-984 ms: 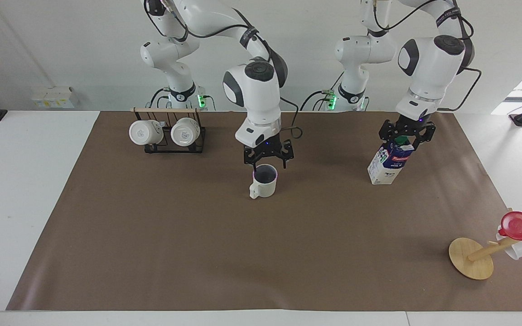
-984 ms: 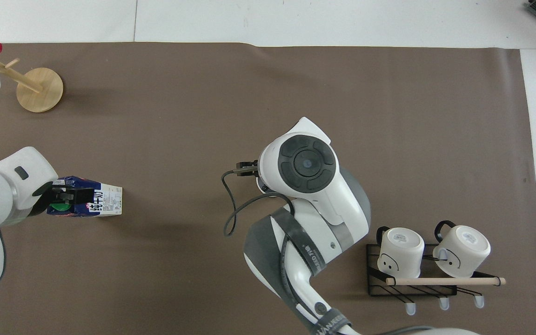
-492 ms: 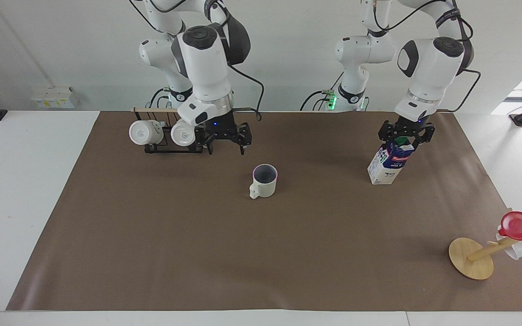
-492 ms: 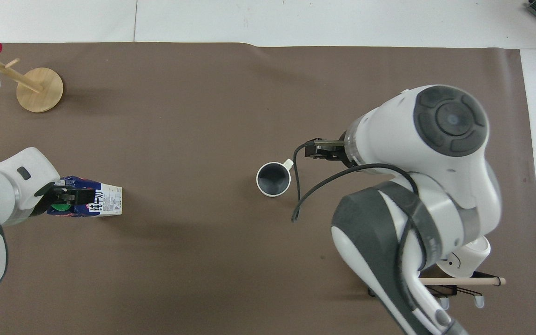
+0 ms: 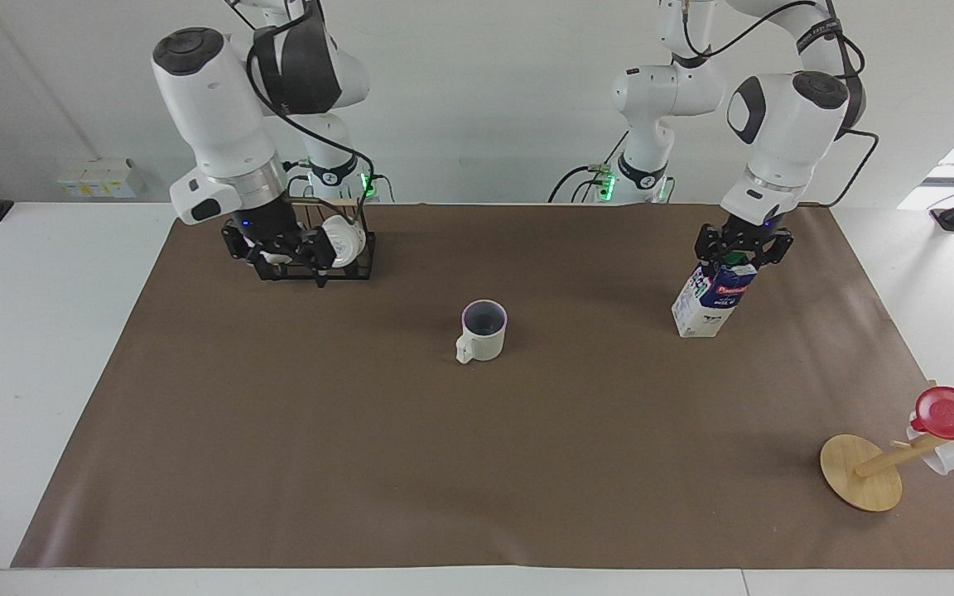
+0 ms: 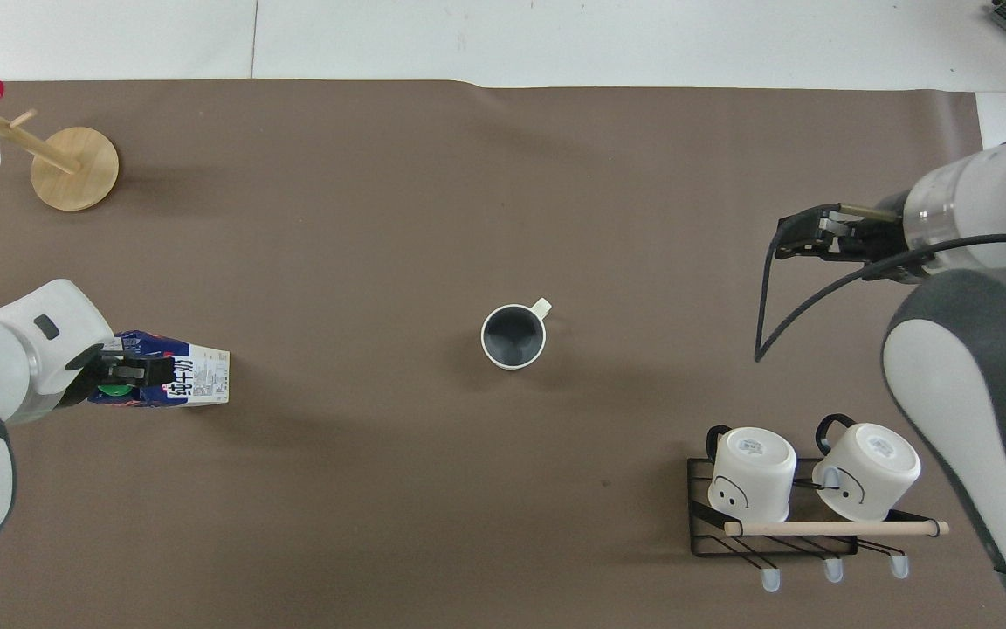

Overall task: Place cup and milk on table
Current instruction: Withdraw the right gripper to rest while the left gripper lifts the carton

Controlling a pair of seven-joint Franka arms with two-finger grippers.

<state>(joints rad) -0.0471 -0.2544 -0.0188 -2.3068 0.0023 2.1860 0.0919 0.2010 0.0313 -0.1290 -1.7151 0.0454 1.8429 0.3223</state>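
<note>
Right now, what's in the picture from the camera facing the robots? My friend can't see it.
A cream cup stands alone mid-table on brown paper. Toward the left arm's end, the left pincer is on the top of a blue-and-white milk carton standing on the table. The right pincer hangs in front of a rack of white mugs.

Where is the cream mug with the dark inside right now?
The cup stands upright by itself on the brown sheet of the table, near its middle in both views, with the mug rack toward the right arm's end and the milk toward the left arm's end.
</note>
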